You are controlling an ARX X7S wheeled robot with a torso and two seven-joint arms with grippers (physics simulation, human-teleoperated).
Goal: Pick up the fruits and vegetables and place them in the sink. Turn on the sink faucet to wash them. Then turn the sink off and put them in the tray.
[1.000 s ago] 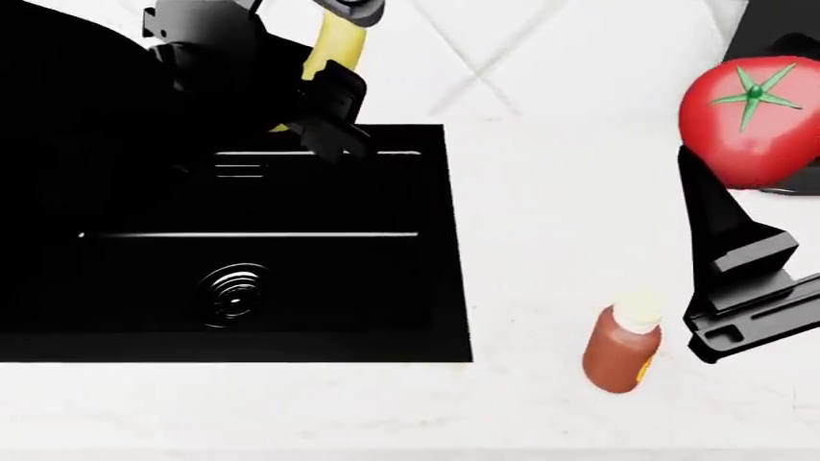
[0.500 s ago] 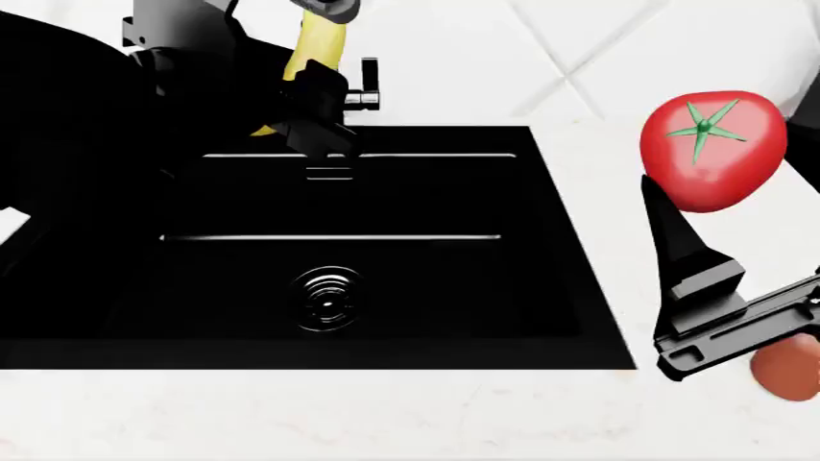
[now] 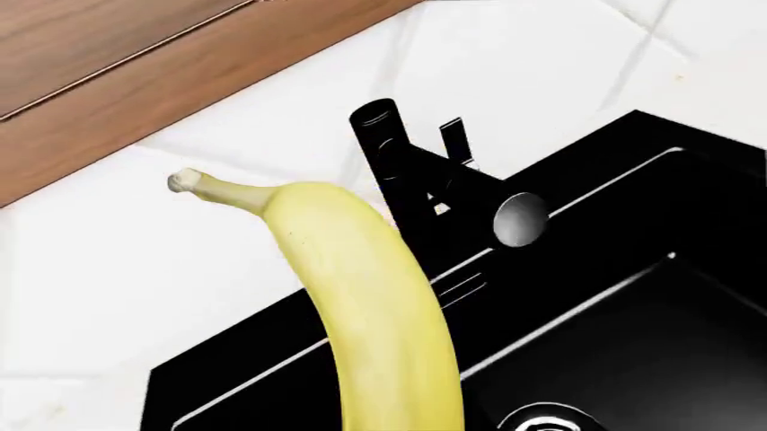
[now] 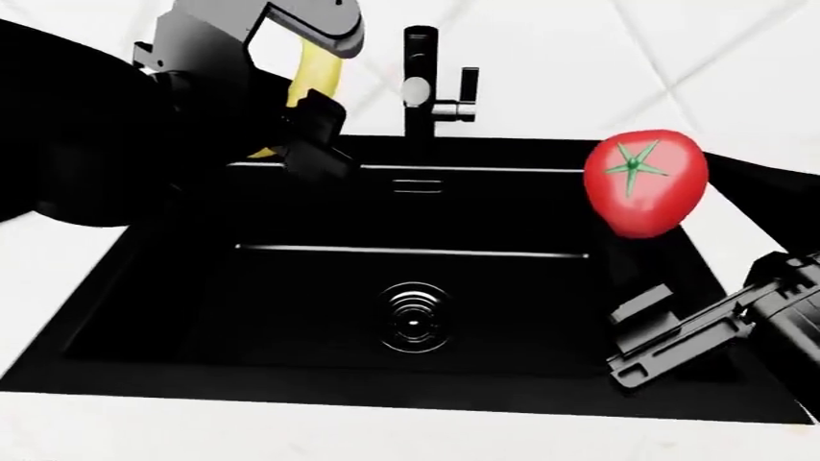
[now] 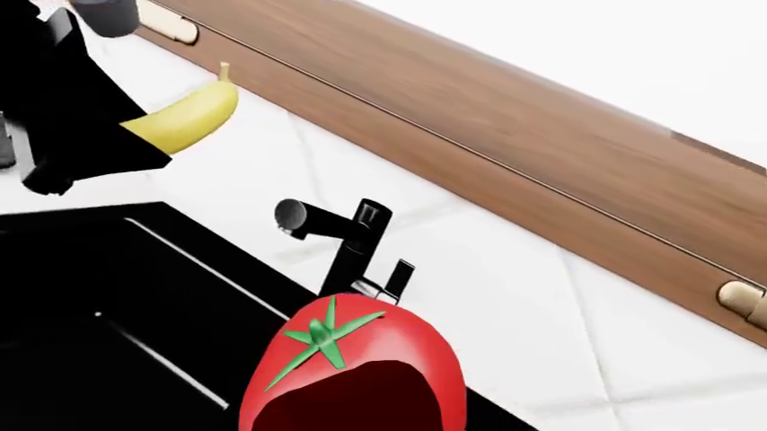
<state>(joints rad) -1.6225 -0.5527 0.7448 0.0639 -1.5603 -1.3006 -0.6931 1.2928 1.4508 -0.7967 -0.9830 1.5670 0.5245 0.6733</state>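
Banana (image 4: pixel 305 88) is pinched in the left gripper (image 4: pixel 301 101) jaws, held in the air over the back-left edge of the sink (image 4: pixel 154 288). Long axis runs roughly upright in the head view, slightly tilted. In the left wrist view the stem end (image 3: pixel 186 182) points away from the gripper toward the white wall tiles, body curving back toward the camera. Lower part of the banana is hidden by the jaws.

Tomato (image 4: pixel 644 182) is held by the right gripper (image 4: pixel 640 240), jaws closed on it from below, raised above the right side of the basin. Green stem star (image 4: pixel 635 165) faces up and toward the head camera.

Sink faucet (image 4: pixel 422 82) stands at the back rim, between the two fruits, spout end (image 3: pixel 519 219) facing over the basin, lever handle (image 4: pixel 470 84) on its right side. Drain (image 4: pixel 413 317) sits mid-basin, overflow slot (image 4: pixel 417 185) on the back wall below the tap. White worktop (image 4: pixel 256 432) surrounds the sink. Wooden cabinet front (image 5: pixel 504 153) with brass handles runs above the tiles.
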